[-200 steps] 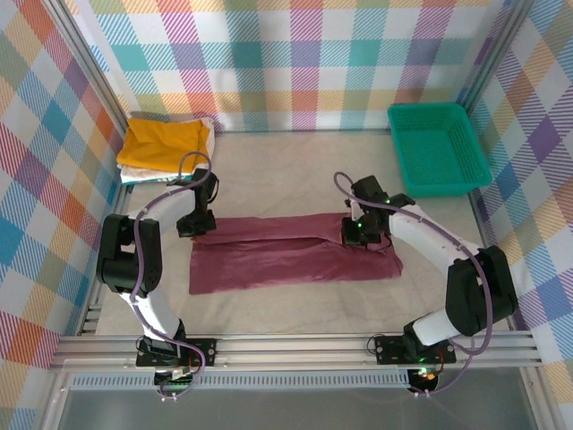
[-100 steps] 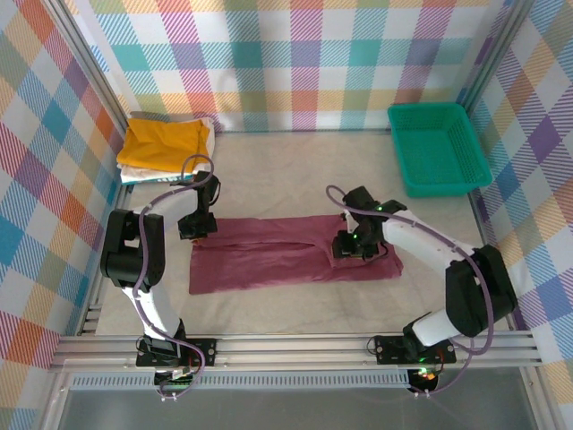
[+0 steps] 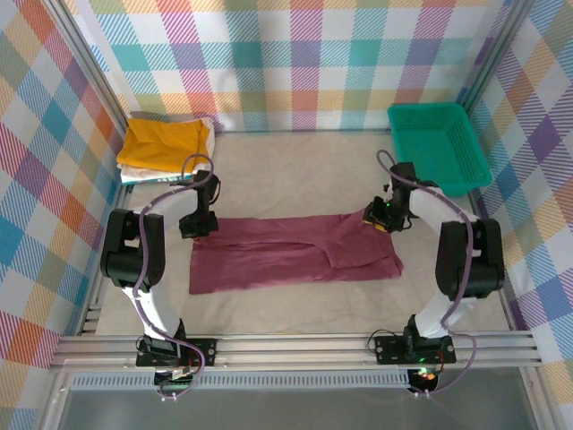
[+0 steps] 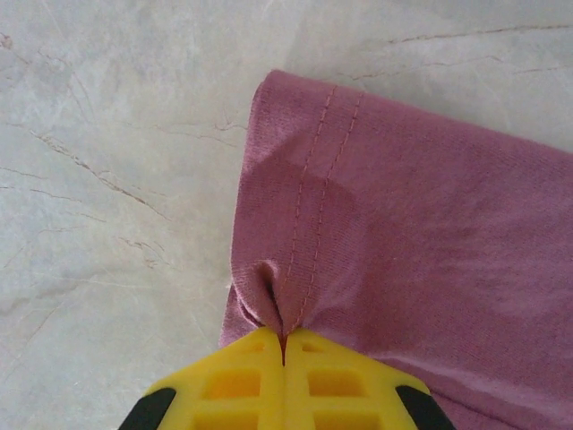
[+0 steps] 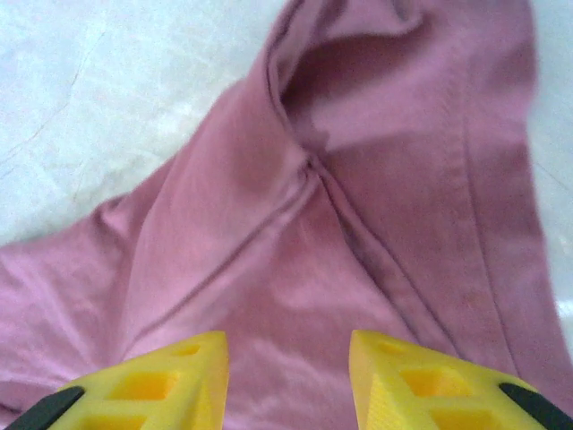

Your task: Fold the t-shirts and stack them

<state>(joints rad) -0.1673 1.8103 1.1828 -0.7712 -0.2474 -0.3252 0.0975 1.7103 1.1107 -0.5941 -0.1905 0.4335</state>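
Mid-table, the maroon shirt (image 3: 295, 253) lies as a long flat band, L to R, between the two arms. The left gripper (image 3: 199, 226) hasn't budged over the last sec. Its jaws are pinched together on the shirt's far-left hemmed corner, with cloth puckered btwn its yellow fingers (image 4: 233, 385).

The right gripper (image 3: 383, 218) is what changed. Half a sec ago it sat further in on the shirt's right part. Now it's over at the far-right corner above the sleeve seam, jaws apart w/ nothing in them. Can't tell if it touches the cloth.

My read: one fold is set & let go, and the right arm is lining up a fresh grab, prob. so both far corners get carried together.

The yellow shirt (image 3: 166, 141) sits folded on a white one (image 3: 134, 176) in the far-left corner, so the maroon one is not stacked yet.
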